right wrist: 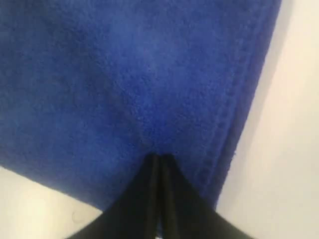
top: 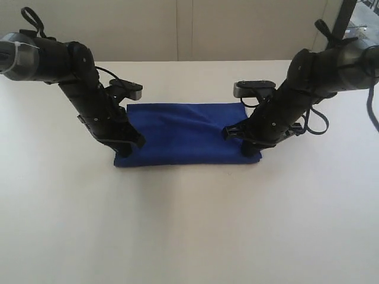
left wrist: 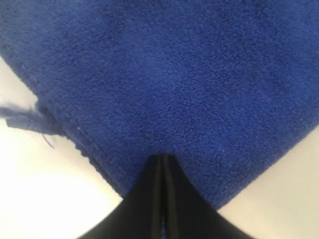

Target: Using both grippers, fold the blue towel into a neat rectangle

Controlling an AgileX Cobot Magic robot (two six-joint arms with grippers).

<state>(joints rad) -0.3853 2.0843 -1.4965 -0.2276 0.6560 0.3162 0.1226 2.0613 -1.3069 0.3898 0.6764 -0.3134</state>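
The blue towel (top: 183, 133) lies on the white table as a wide folded rectangle with a few creases. My left gripper (top: 129, 151) is down on its near left corner, my right gripper (top: 251, 150) on its near right corner. In the left wrist view the black fingers meet at a point (left wrist: 162, 157) pressed into the towel (left wrist: 174, 74), with a sliver of blue between them. The right wrist view shows the same: the right gripper (right wrist: 158, 157) is shut, its tips sunk in puckered towel (right wrist: 124, 74) beside the stitched hem (right wrist: 234, 114).
White table (top: 189, 225) surrounds the towel on all sides, with a pale wall behind. A frayed blue thread tuft (left wrist: 24, 121) hangs off the towel's corner near the left gripper. Cables (top: 317, 121) loop off the right arm.
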